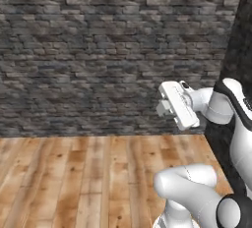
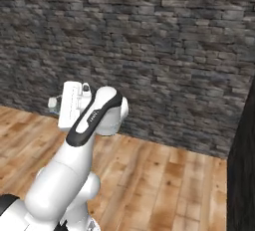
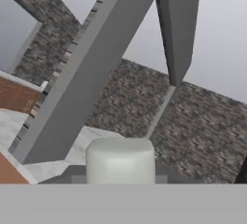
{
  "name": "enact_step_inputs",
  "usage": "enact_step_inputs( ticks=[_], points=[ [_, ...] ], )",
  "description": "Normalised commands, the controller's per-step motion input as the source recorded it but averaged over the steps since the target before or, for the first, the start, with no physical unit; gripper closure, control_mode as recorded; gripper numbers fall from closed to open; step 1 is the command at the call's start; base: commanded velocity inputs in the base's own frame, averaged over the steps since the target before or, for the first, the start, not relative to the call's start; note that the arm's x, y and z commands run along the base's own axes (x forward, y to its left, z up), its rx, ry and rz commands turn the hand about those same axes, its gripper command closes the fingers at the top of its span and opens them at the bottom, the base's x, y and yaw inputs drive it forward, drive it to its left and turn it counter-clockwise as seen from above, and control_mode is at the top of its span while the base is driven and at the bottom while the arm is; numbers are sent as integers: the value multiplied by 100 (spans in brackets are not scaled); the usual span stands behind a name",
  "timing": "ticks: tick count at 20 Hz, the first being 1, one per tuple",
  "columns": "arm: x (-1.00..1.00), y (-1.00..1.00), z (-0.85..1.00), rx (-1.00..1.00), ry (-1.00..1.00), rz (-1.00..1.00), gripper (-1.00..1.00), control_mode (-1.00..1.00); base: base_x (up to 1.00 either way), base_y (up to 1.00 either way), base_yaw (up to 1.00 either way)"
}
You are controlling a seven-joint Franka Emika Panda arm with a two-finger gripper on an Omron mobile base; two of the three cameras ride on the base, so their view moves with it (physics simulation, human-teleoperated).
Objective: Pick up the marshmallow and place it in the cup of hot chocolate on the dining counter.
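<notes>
marshmallow (image 3: 120,160): white block at bottom centre of hand view, clamped between the fingers | fingers (image 1: 163,108): closed on the marshmallow, at centre right of left base view, held up in front of grey brick wall (image 1: 98,50) | wooden floor (image 1: 83,183): lower frame, below the hand
</notes>
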Motion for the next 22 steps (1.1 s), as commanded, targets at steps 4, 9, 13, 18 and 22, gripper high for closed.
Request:
enact_step_inputs(
  ticks=[4, 9, 13, 18, 22],
  points=[
    [0, 0, 0, 0, 0, 0, 100, 100, 100, -13, 62],
    [0, 0, 0, 0, 0, 0, 100, 100, 88, -9, 85],
    [0, 0, 0, 0, 0, 0, 100, 100, 66, -5, 92],
    [0, 0, 0, 0, 0, 0, 100, 100, 65, -4, 92],
    [0, 0, 0, 0, 0, 0, 100, 100, 64, -2, 93]
  ],
)
